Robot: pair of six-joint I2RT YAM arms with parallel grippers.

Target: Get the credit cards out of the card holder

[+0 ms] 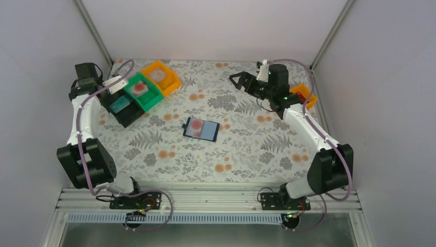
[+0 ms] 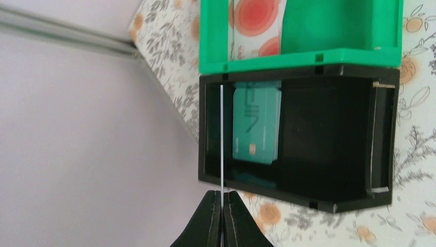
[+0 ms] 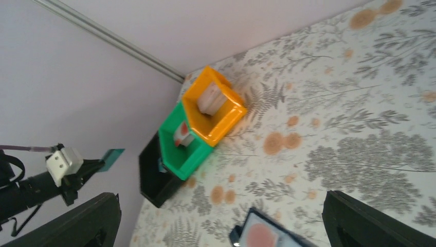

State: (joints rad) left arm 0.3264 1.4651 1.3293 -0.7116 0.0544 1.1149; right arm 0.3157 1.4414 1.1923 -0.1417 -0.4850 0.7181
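Left fingers (image 2: 210, 224) pinched a teal card (image 3: 110, 156) over the black bin (image 2: 380, 198); right fingers (image 3: 77, 221) gaped empty; card holder (image 1: 211, 129) still loaded.

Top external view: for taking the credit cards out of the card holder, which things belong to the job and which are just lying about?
Belong: card holder; red-blotched card in it; thin card pinched in left claw; teal card in black bin; black bin itself.
Lying about: green bin; orange bin; second orange bin at far right.

Pale walls (image 1: 205, 25), floral tablecloth (image 1: 247, 149)
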